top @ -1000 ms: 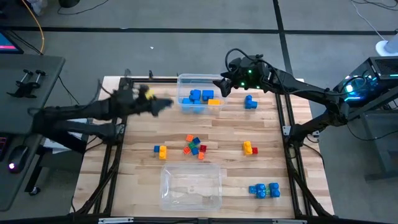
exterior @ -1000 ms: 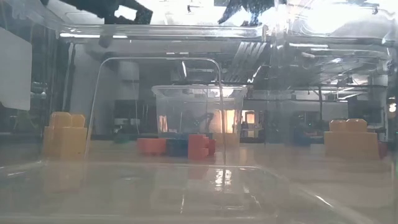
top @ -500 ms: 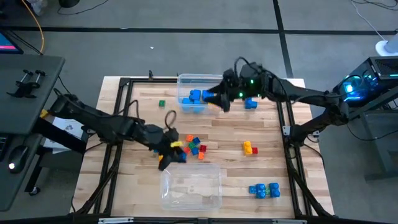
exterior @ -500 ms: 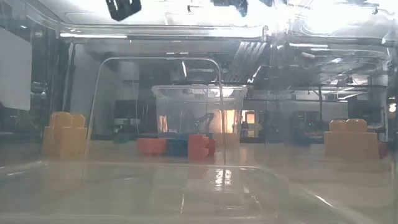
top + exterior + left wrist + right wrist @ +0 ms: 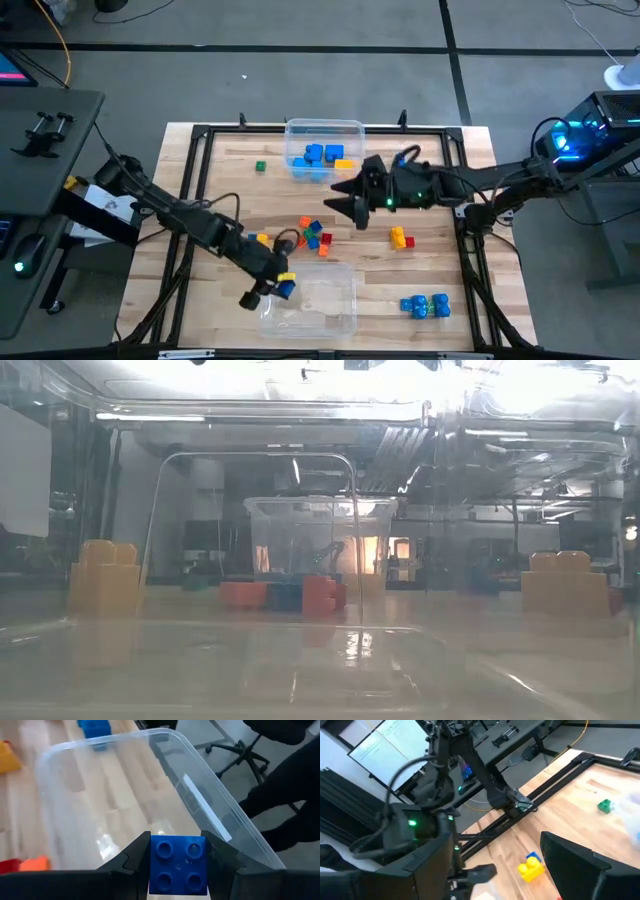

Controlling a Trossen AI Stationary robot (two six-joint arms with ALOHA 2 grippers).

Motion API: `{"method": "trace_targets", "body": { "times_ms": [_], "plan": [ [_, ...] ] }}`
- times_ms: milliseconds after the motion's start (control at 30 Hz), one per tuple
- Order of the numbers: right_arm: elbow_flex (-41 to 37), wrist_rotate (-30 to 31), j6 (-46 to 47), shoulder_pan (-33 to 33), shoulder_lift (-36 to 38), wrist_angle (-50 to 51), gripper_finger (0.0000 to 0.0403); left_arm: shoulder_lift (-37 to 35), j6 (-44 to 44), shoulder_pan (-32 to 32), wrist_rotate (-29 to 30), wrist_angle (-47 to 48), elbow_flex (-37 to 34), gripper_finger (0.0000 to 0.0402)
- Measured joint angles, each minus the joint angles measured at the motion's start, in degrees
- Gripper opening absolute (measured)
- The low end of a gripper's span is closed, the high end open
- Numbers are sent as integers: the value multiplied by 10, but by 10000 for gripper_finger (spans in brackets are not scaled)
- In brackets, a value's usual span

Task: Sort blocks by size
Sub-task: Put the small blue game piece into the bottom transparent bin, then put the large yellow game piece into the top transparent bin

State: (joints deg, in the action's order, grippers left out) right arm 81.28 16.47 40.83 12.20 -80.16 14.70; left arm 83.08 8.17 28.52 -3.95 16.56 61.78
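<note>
My left gripper is shut on a blue four-stud brick over the left rim of the near clear bin. My right gripper is open and empty above the middle of the table, its fingers wide apart in the right wrist view. Small cubes in red, orange, blue and green lie on the table between the bins. The far clear bin holds blue and yellow bricks. My left gripper pinches the blue brick by two opposite side walls between its two fingers. The fingers slant down toward the table's near right. The brick is lifted clear, its studded top facing the wrist camera, above the near bin's wall.
A yellow brick lies left of the cubes, and a yellow-orange one to their right. A group of blue bricks lies near right. A green cube lies far left. A black frame edges the table.
My left gripper has gone from the far left past the table's middle toward the near edge and now holds the blue brick at the near bin. My right gripper has gone from the far bin toward the table's middle.
</note>
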Motion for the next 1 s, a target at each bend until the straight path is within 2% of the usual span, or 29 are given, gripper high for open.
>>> {"method": "trace_targets", "body": {
  "times_ms": [133, 300, 467, 567, 667, 767, 833, 900, 1000],
  "plan": [
    [0, 12, 8, 24, 0, 0, 296, 36, 48, 2, 0, -14, 12, 137],
    [0, 13, 5, 39, 0, 1, 296, 64, 91, -1, -13, -6, 37, 189],
    [0, -9, -23, 44, 0, 1, 296, 61, 131, -3, -13, 75, 72, 247],
    [0, -23, -38, 44, 0, 4, 296, 52, 197, -14, 4, 185, 104, 267],
    [0, -31, -50, 44, 0, 11, 296, 26, 302, -21, 78, 307, 119, 272],
    [0, -31, -54, 44, 0, 26, 296, -9, 450, -20, 206, 410, 119, 272],
    [0, -31, -52, 43, 0, 41, 296, -27, 553, -20, 272, 478, 119, 273],
    [0, -32, -51, 43, 0, 54, 296, -35, 649, -25, 305, 526, 112, 272],
    [0, -31, -51, 43, 0, 67, 296, -37, 775, -36, 313, 536, 74, 267]
  ]
}}
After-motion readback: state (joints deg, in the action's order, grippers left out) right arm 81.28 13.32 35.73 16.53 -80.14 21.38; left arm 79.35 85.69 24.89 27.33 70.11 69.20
